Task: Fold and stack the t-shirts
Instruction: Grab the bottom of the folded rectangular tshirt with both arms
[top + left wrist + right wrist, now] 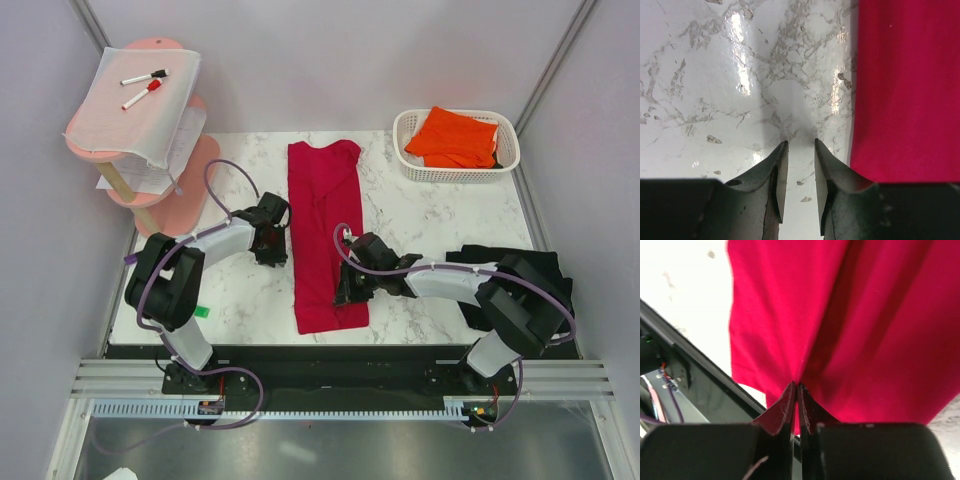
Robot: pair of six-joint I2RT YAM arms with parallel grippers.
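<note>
The crimson red t-shirt [322, 230] lies in a long narrow strip down the middle of the marble table [430, 215]. My right gripper [347, 293] is shut on a pinch of the shirt's lower right edge, and creases in the red fabric [865, 315] fan out from the right gripper [798, 385]. My left gripper [274, 254] stands open over bare marble just left of the shirt's edge [905, 90], with nothing at the left gripper [801, 143]. A black t-shirt [545, 268] lies bunched at the right edge under my right arm. An orange t-shirt [455, 135] sits in the white basket [508, 160].
A pink tiered stand [150, 190] at the back left holds a white sheet with two marker pens [143, 85]. A small green tag [201, 311] lies near the front left. The table's black front edge [700, 375] runs close below the shirt's hem.
</note>
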